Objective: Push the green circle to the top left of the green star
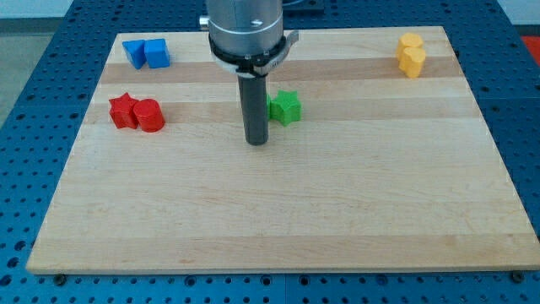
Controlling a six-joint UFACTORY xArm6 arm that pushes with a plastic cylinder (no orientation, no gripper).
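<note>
A green star (286, 107) lies on the wooden board (278, 211), just above the middle. My tip (256, 142) rests on the board just left of and below the star, and the rod stands clear of the star's left edge. I can make out only a sliver of the green circle; the rod hides the rest.
Two blue blocks (145, 53) sit side by side at the top left. A red star (123, 111) touches a red cylinder (150, 116) at the left. Two yellow blocks (411, 54) sit together at the top right. The board's edges drop to a blue perforated table.
</note>
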